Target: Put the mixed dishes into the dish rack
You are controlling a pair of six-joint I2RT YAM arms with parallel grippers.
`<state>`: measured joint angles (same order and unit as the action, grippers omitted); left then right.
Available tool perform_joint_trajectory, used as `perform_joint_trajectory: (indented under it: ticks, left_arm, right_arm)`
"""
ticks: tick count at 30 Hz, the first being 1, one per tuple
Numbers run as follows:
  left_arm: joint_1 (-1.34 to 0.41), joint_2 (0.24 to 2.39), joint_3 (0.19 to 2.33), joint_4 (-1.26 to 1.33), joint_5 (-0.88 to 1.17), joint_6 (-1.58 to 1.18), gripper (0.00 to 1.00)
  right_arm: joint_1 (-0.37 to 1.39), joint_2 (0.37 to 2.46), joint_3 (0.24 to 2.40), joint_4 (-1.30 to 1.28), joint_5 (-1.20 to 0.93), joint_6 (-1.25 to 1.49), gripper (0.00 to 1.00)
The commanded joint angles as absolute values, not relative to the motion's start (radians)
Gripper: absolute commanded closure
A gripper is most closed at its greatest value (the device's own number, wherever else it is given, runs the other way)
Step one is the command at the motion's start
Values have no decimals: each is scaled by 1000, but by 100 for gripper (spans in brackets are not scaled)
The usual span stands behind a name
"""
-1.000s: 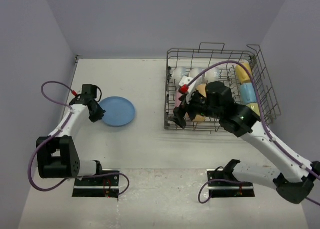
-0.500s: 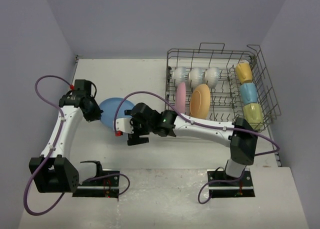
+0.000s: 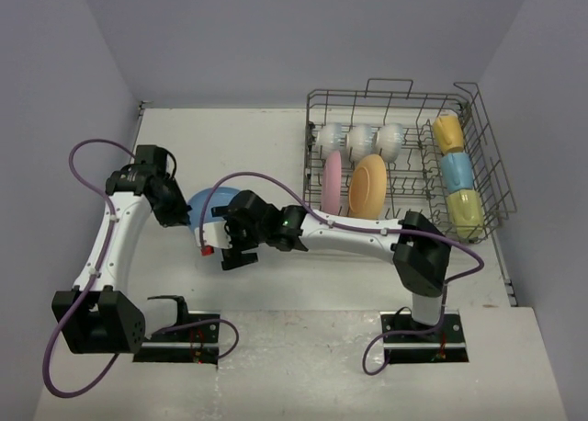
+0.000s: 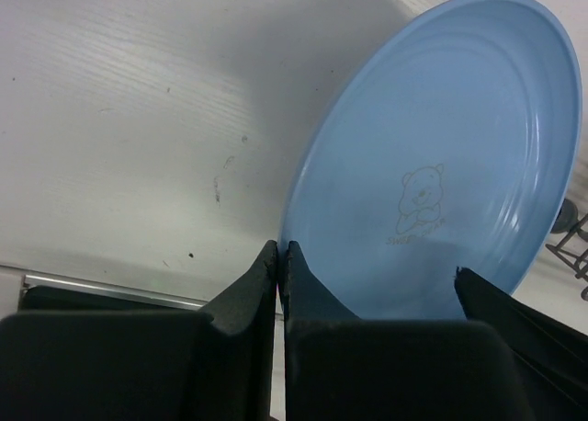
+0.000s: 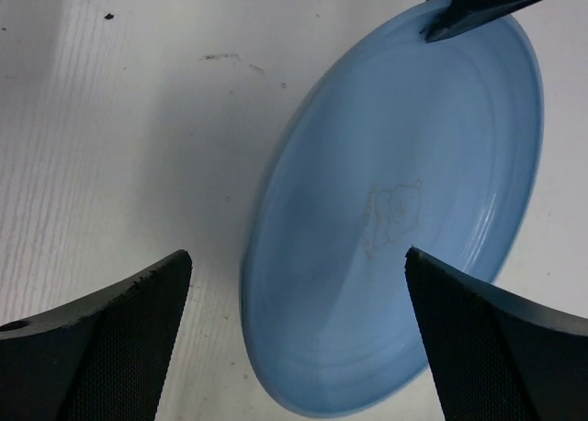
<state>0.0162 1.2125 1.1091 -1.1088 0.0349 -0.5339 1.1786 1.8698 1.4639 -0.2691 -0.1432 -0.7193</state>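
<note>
The blue plate [image 3: 210, 203] is held tilted above the table, left of the dish rack [image 3: 480, 104]. My left gripper [image 3: 181, 216] is shut on its left rim, as the left wrist view [image 4: 280, 256] shows against the plate's face [image 4: 450, 145]. My right gripper [image 3: 224, 241] is open right at the plate's near-right side. In the right wrist view [image 5: 299, 288] its wide-apart fingers flank the plate's lower edge [image 5: 395, 210] without touching. The rack holds three white bowls [image 3: 359, 141], the pink plate [image 3: 331, 182], the orange-yellow plate [image 3: 368, 187] and the yellow [image 3: 447, 131], light blue [image 3: 457, 170] and yellow-green [image 3: 466, 208] mugs.
The right arm [image 3: 358, 237] stretches low across the table in front of the rack's near-left corner. Purple cables loop off both arms. A tip of my left gripper's fingers [image 5: 478, 3] shows at the top of the right wrist view.
My right arm has swung out of the rack and leftward to the blue plate, gripper open. My left gripper has tipped the plate up by its left rim.
</note>
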Motion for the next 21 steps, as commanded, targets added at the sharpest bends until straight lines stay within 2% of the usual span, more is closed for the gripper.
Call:
perform_joint_trajectory:
  ticks: [1, 2, 6, 7, 9, 10, 12, 13, 16, 18, 19, 21]
  left_arm:
    - [11, 1207, 1157, -1129, 116, -506, 100]
    - [11, 1204, 1157, -1127, 123, -506, 100]
    - [11, 1198, 1160, -1141, 129, -503, 100]
    - [11, 1197, 1161, -1143, 129, -503, 100]
    - [11, 1190, 1163, -1147, 140, -505, 100]
    - [11, 1187, 1166, -1147, 144, -505, 100]
    - [11, 1177, 1172, -1149, 159, -506, 100]
    - [11, 1174, 1180, -1150, 166, -506, 100]
    - [11, 1154, 1186, -1137, 244, -506, 99]
    - [11, 1132, 1190, -1114, 311, -511, 36]
    - [11, 1121, 1192, -1103, 321, -515, 0]
    - [11, 1089, 1225, -1078, 318, -518, 0]
  right_arm:
    - [1189, 1873, 1491, -241, -187, -726, 2]
    - [1189, 1882, 1490, -230, -181, -716, 3]
    - [1190, 1908, 1496, -186, -146, -706, 31]
    - [1189, 1910, 1496, -181, -140, -706, 47]
    - [1189, 1913, 1496, -169, -129, -709, 64]
    - [1189, 1914, 1494, -164, -118, -710, 77]
    - [1189, 1908, 1488, -153, -106, -716, 88]
    - [1189, 1901, 1486, -147, -89, -716, 98]
    - [1189, 1868, 1474, -123, -61, -701, 100]
    - [1186, 1842, 1463, -94, -29, -669, 100]
    - [1183, 1812, 1460, -86, -6, -634, 100]
    - [1158, 1780, 1466, -83, 0, -580, 100]
